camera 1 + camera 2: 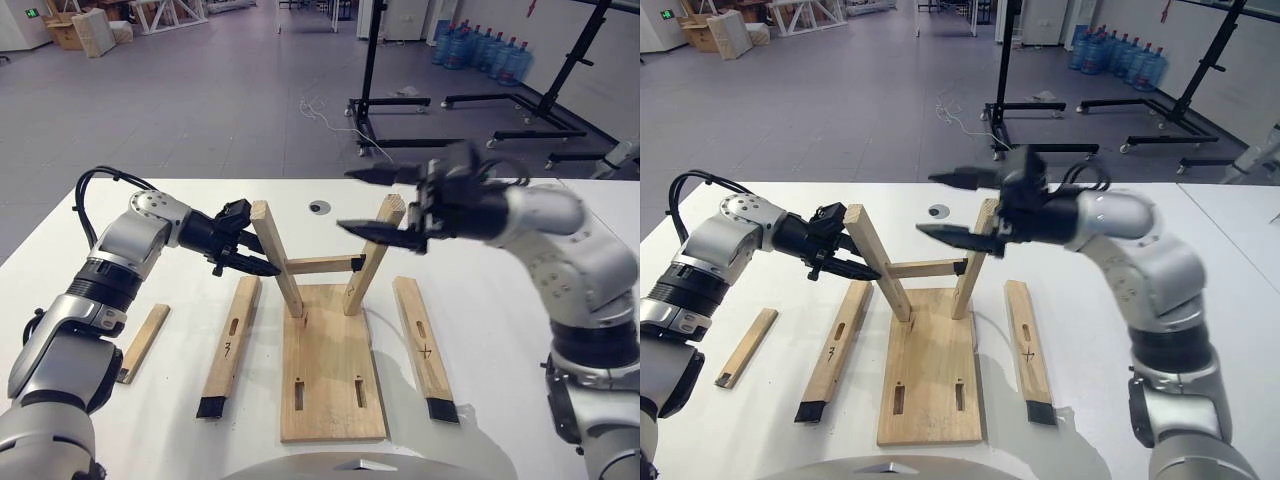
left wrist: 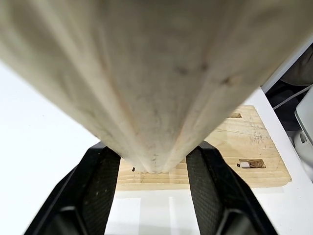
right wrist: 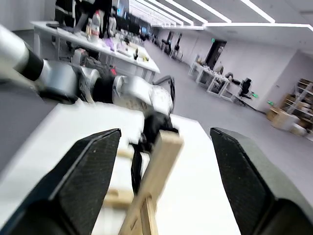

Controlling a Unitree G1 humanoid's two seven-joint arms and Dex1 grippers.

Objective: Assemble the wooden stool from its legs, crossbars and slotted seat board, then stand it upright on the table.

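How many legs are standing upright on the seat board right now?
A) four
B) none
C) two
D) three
C: the left leg and right leg, joined by a crossbar, stand on the board, while two spare legs lie flat beside it.

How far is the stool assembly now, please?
Done: the left leg and right leg stand in the far slots of the seat board, joined by a crossbar. In hand: the left hand grips the left leg; the right hand is open by the right leg. Left: two loose legs, a loose crossbar, the empty near slots, then turning it upright.
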